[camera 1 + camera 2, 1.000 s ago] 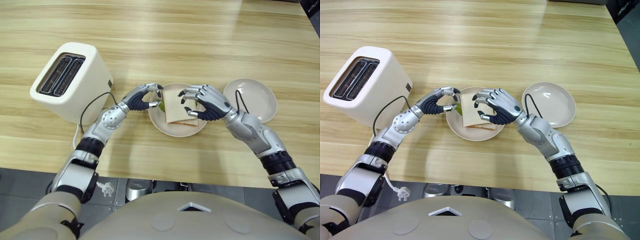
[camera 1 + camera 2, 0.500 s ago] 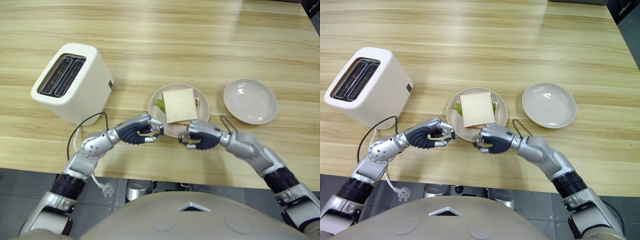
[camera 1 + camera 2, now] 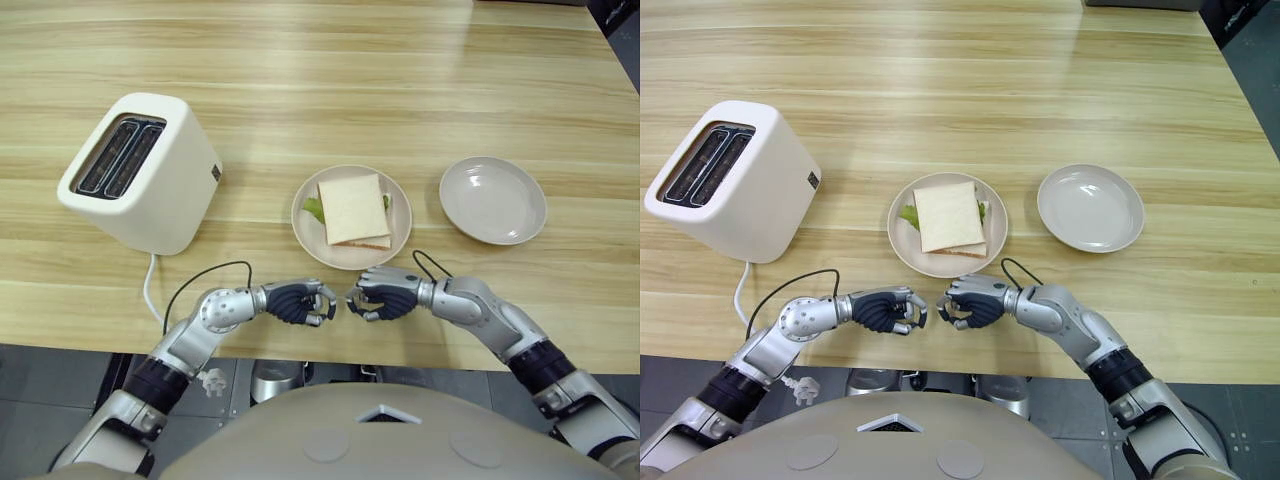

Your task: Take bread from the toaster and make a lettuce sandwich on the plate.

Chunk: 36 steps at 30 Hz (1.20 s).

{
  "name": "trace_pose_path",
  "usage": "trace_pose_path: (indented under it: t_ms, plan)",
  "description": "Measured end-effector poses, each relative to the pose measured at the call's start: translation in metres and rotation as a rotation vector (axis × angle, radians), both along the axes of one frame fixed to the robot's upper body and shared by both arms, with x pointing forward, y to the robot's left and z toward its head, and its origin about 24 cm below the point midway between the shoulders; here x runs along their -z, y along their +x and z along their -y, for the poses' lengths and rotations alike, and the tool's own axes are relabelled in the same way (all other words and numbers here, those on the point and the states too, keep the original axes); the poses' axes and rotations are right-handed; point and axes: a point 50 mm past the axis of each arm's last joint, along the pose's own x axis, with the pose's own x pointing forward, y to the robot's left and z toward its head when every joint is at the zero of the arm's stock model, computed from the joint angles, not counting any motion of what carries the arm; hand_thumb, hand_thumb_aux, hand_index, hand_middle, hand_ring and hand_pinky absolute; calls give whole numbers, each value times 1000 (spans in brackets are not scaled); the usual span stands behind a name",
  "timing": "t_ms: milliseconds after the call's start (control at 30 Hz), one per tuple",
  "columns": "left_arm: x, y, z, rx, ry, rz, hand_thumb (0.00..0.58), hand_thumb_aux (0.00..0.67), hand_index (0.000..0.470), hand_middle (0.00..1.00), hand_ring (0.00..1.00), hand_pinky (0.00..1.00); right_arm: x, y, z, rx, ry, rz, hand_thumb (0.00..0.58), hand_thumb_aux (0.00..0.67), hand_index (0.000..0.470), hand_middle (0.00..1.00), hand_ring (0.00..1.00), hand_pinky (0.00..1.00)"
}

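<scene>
Sandwich's near side: my left robot hand [image 3: 300, 301] and right robot hand [image 3: 385, 296] are at the desk's [image 3: 400, 80] front edge, fingertips facing, close but apart.
Hold: both clenched, grasping nothing.
Sandwich [image 3: 353, 208]: bread on top, lettuce [image 3: 314, 209] peeking out left, on the plate [image 3: 350, 258] just beyond my hands.
Second plate [image 3: 493, 199]: right of it, apart.
Toaster [image 3: 140, 172]: left, slots up.

A beige dish [image 3: 493, 200] sits on the light wooden table [image 3: 300, 60], toward its right side.
</scene>
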Motion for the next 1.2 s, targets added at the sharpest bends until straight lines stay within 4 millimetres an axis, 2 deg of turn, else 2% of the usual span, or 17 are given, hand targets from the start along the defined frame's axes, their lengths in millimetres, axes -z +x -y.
trace_pose_path:
  t_ms: [433, 567, 600, 633, 667, 700, 733, 767, 800, 833, 900, 1033, 1067, 1133, 1200]
  plan:
    - [3, 71, -7, -232, 163, 196, 580, 670, 460, 1000, 1000, 1000, -2, 81, -20, 133, -80, 246, 580, 670, 460, 1000, 1000, 1000]
    - [2, 106, -9, -331, 230, 256, 580, 670, 460, 1000, 1000, 1000, -6, 105, -36, 157, -97, 317, 580, 670, 460, 1000, 1000, 1000]
    - [2, 114, -7, -350, 244, 278, 580, 670, 460, 871, 871, 871, -6, 110, -38, 174, -100, 330, 580, 670, 460, 1000, 1000, 1000]
    - [2, 118, -7, -366, 250, 294, 580, 670, 460, 533, 533, 533, -6, 112, -40, 183, -100, 339, 580, 670, 460, 1000, 1000, 1000]
    - [2, 123, -5, -390, 250, 311, 514, 444, 305, 0, 0, 0, -4, 114, -40, 197, -107, 344, 580, 670, 460, 1000, 1000, 1000]
    - [2, 125, -6, -409, 249, 325, 328, 229, 157, 0, 0, 0, -5, 115, -42, 203, -101, 354, 573, 596, 409, 1000, 1000, 1000]
    - [2, 127, -5, -427, 246, 341, 328, 229, 157, 0, 0, 0, -4, 115, -43, 208, -97, 363, 573, 596, 409, 1000, 1000, 1000]
    - [3, 128, -4, -450, 238, 356, 0, 0, 0, 0, 0, 0, -4, 116, -43, 216, -90, 375, 268, 179, 123, 290, 290, 290]
    - [4, 127, -4, -466, 224, 369, 0, 0, 0, 0, 0, 0, -4, 116, -41, 224, -79, 387, 268, 179, 123, 290, 290, 290]
    - [4, 126, -4, -472, 214, 378, 0, 0, 0, 0, 0, 0, -4, 116, -40, 229, -67, 399, 0, 0, 0, 0, 0, 0]
    - [3, 124, -3, -477, 164, 394, 0, 0, 0, 0, 0, 0, -8, 117, -30, 249, -22, 437, 0, 0, 0, 0, 0, 0]
    - [2, 106, -7, -497, -10, 393, 0, 0, 0, 0, 0, 0, -25, 108, -1, 365, 237, 478, 0, 0, 0, 0, 0, 0]
    - [-4, 95, -11, -514, -126, 412, 0, 0, 0, 0, 0, 0, -36, 95, 7, 430, 430, 492, 0, 0, 0, 0, 0, 0]
    - [-10, 85, -14, -538, -214, 419, 0, 0, 0, 0, 0, 0, -45, 80, 14, 495, 591, 501, 0, 0, 0, 0, 0, 0]
    - [-26, 63, -21, -579, -376, 467, 0, 0, 0, 0, 0, 0, -66, 42, 24, 585, 869, 588, 0, 0, 0, 0, 0, 0]
